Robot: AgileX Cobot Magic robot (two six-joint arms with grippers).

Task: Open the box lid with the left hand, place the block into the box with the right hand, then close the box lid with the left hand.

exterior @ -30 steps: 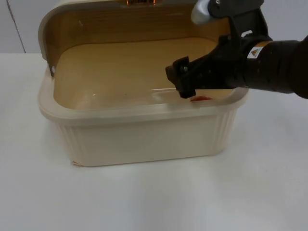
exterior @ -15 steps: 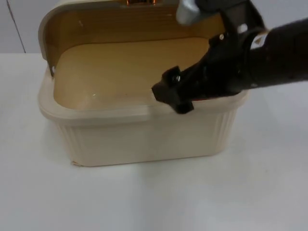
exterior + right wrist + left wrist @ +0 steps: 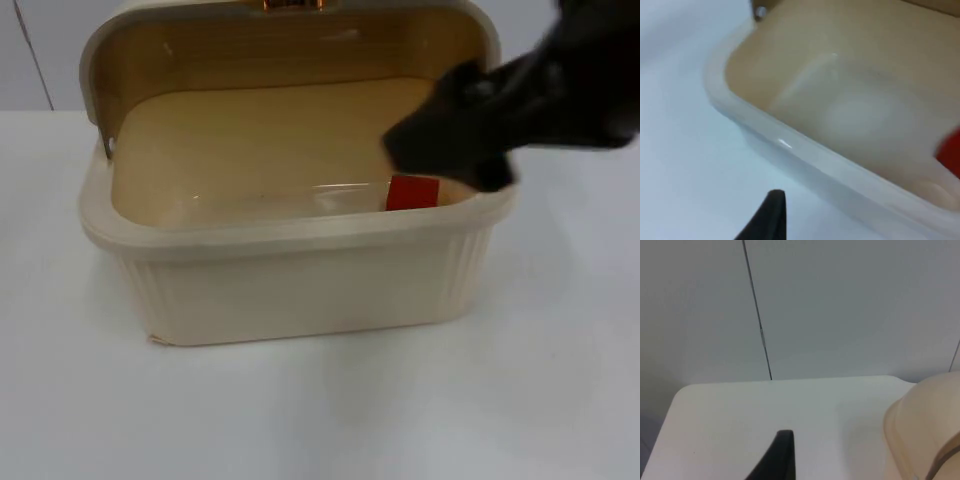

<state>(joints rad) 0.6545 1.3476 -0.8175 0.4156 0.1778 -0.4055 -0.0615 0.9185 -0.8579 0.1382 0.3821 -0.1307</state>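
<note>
White table [image 3: 560, 380]; right jaws [image 3: 450, 150] blurred.

Lab: white table [image 3: 560, 400], grey partition [image 3: 840, 305]

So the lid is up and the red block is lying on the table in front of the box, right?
Not quite. The lid is up, but the red block lies inside the box, near its right wall, as the top view shows. The right pincer is above that side.

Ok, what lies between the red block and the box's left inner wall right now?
Nothing: in the top view the box floor is bare from the red block across to that wall. The right gripper is above the block.
</note>
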